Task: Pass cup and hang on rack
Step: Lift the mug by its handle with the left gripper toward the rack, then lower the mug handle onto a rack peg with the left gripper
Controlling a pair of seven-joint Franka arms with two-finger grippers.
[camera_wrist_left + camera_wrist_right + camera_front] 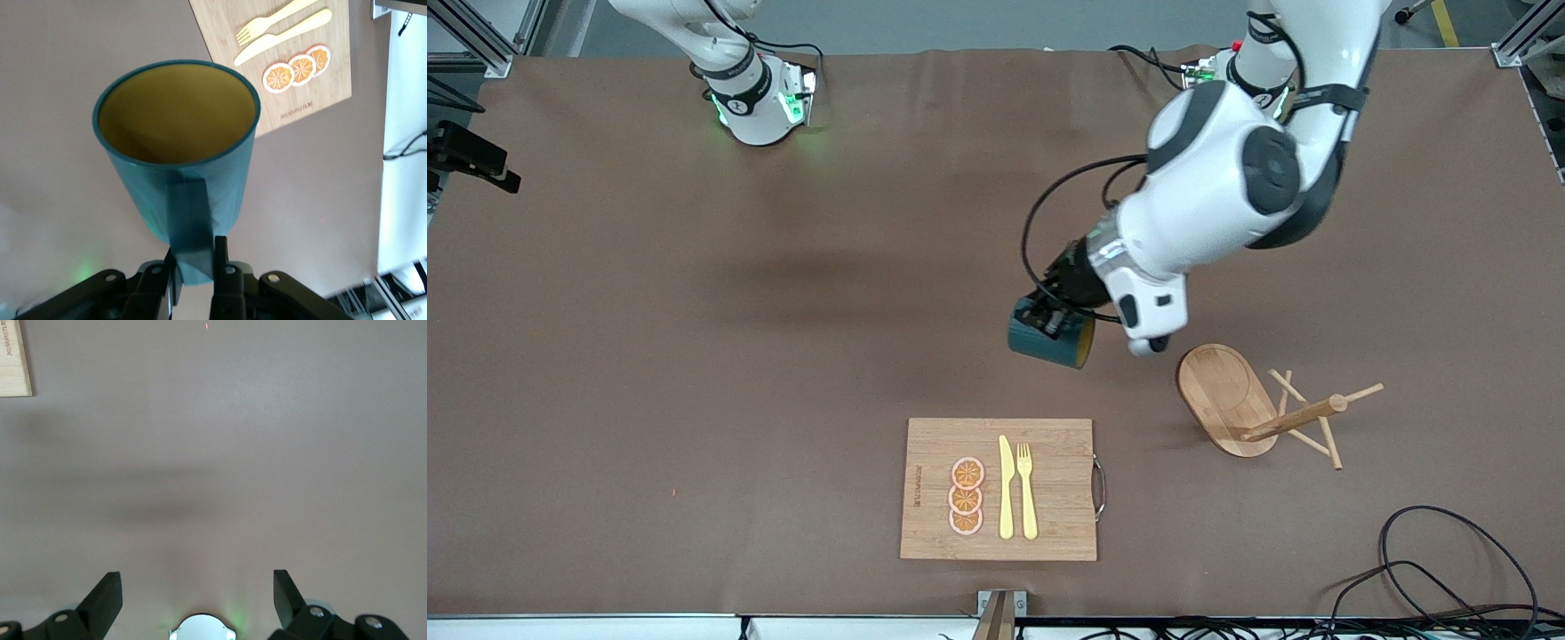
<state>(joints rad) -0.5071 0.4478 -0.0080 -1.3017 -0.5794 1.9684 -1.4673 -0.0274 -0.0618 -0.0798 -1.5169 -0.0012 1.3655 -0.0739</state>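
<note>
Honestly, main risk I see: left gripper [197,267] pinches cup [1049,340] only by its handle; cup could swivel or slip in air over table, beside rack [1249,404]; thin pegs easy to miss or knock; cup interior empty; right gripper [197,597] waits over bare table, fingers [105,595] spread, holding nothing.

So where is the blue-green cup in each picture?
Front view: the cup hangs on its side in the left gripper over the bare table, above the cutting board.
Left wrist view: the cup fills the middle, its handle pinched between the jaws.
Right wrist view: not in it; only the right gripper's open jaws over the table.
Shared landmark: the cutting board, whose corner shows here too.
</note>
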